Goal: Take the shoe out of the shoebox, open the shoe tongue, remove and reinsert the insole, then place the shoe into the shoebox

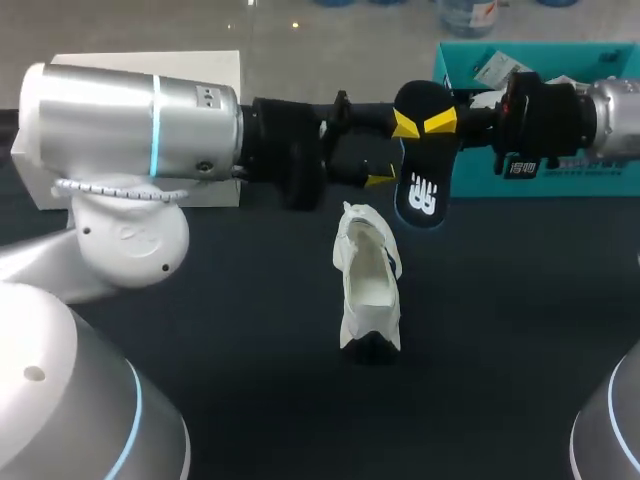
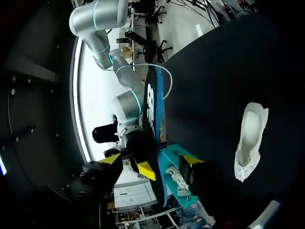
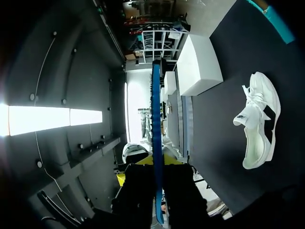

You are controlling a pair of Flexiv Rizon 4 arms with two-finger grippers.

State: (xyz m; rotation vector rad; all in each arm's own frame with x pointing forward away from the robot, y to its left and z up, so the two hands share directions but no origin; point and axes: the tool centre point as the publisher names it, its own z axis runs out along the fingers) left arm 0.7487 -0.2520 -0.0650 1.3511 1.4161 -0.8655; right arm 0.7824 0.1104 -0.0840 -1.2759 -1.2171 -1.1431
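Right gripper [image 3: 157, 183] pinches the insole [image 1: 422, 190] over the table's far middle (left gripper [image 2: 150, 160] spread wide); feed it toe-first into the shoe [image 1: 368, 285].

Left arm [image 1: 130, 140] comes in level from the left, left gripper [image 1: 362, 145] fingers spread wide. Right arm [image 1: 605, 115] comes in level from the right, right gripper [image 1: 425, 122] pinched on the insole [image 1: 422, 195], just beside the left gripper.

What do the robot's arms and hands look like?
The left arm and right arm are rounded silver-grey tubes with glowing light-blue rings, black at the wrists. A white coiled cable hugs the left arm. The left hand and right hand are black with two yellow-tipped fingers each.
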